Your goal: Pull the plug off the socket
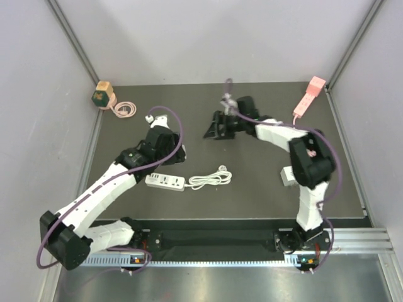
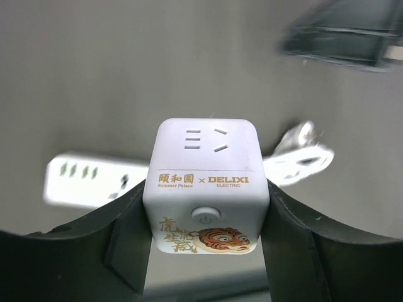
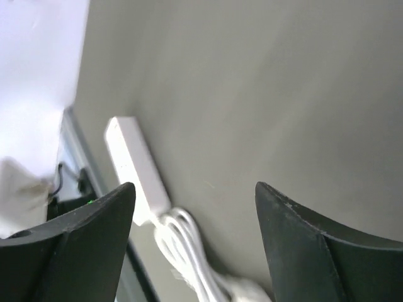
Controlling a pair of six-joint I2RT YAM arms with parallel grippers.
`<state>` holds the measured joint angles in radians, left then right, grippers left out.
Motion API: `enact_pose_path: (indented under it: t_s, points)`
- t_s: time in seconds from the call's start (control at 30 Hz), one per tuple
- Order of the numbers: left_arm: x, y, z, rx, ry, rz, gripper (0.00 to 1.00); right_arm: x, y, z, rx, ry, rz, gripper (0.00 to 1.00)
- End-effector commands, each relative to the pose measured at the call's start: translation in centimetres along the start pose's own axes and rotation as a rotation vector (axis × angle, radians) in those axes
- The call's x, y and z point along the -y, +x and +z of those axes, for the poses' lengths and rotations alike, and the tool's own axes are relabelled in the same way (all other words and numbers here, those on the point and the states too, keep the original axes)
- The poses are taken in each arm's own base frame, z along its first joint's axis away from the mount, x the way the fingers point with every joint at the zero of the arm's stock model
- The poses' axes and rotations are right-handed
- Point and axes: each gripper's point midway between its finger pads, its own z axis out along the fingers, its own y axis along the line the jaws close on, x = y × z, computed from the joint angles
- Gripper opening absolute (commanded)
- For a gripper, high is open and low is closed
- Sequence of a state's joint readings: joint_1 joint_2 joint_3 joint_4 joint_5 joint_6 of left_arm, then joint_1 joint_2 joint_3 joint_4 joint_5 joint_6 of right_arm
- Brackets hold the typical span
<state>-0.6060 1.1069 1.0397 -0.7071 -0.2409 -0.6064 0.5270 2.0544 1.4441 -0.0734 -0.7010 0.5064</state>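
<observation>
Between the fingers of the left gripper [image 2: 206, 198] sits the clamped cube socket [image 2: 204, 167], visibly plugless, the right gripper [image 3: 195, 192] wide open and empty; next, probably, just set it down

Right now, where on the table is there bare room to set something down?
Bare: the near middle, between the white cable and the right arm; the far right, between that arm and the pink strip. Crowded: near left, around the white strip.

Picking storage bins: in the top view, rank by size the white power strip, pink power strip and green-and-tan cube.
Largest: pink power strip and white power strip, too alike to rank.
Smallest: green-and-tan cube.
</observation>
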Motion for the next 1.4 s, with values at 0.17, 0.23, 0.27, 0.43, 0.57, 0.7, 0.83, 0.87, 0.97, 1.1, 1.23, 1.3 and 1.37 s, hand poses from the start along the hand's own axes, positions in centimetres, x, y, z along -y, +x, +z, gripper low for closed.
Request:
enact_pose_path:
  t_s: [0.17, 0.23, 0.27, 0.43, 0.57, 0.7, 0.83, 0.87, 0.97, 1.1, 1.23, 1.3, 1.37]
  points:
    - [8.3, -5.0, 7.0, 0.381, 0.134, 0.025, 0.0, 4.0, 0.5, -13.5, 0.253, 0.303, -0.021, 0.79]
    - [10.1, -4.8, 9.5, 0.434, 0.113, 0.059, 0.0, 3.4, 2.3, -14.4, 0.272, 0.293, -0.014, 0.79]
    - [10.9, -5.1, 10.2, 0.457, 0.108, 0.069, 0.0, 3.2, 2.9, -14.6, 0.282, 0.285, 0.007, 0.79]
    - [14.5, -4.5, 16.2, 0.526, 0.063, 0.111, 0.0, 3.6, 6.2, -16.4, 0.324, 0.327, 0.024, 0.8]
    - [16.4, -3.7, 18.5, 0.578, 0.067, 0.133, 0.0, 4.8, 8.3, -17.6, 0.341, 0.4, 0.037, 0.83]
    - [16.9, -2.0, 21.1, 0.548, 0.054, 0.155, 0.01, 5.3, 10.3, -17.4, 0.298, 0.394, 0.041, 0.85]
    - [17.3, -0.8, 22.2, 0.505, 0.064, 0.153, 0.18, 5.8, 11.6, -17.2, 0.263, 0.39, 0.04, 0.85]
    - [16.6, -0.4, 22.4, 0.485, 0.033, 0.152, 0.29, 6.0, 11.8, -17.2, 0.252, 0.393, 0.035, 0.85]
    - [15.7, 0.1, 22.1, 0.469, 0.012, 0.124, 0.49, 6.3, 12.3, -17.1, 0.229, 0.396, 0.027, 0.86]
    - [15.5, 0.2, 20.6, 0.434, 0.032, 0.124, 0.76, 6.7, 12.4, -16.9, 0.221, 0.398, 0.017, 0.86]
    - [15.8, 0.0, 19.1, 0.404, 0.075, 0.131, 0.98, 6.6, 12.1, -16.0, 0.212, 0.356, 0.016, 0.87]
    - [15.9, -0.7, 18.2, 0.401, 0.093, 0.131, 0.98, 6.2, 11.8, -15.6, 0.205, 0.325, 0.012, 0.86]
    - [15.3, -1.1, 17.4, 0.386, 0.081, 0.147, 0.98, 6.1, 11.4, -14.8, 0.191, 0.286, -0.005, 0.84]
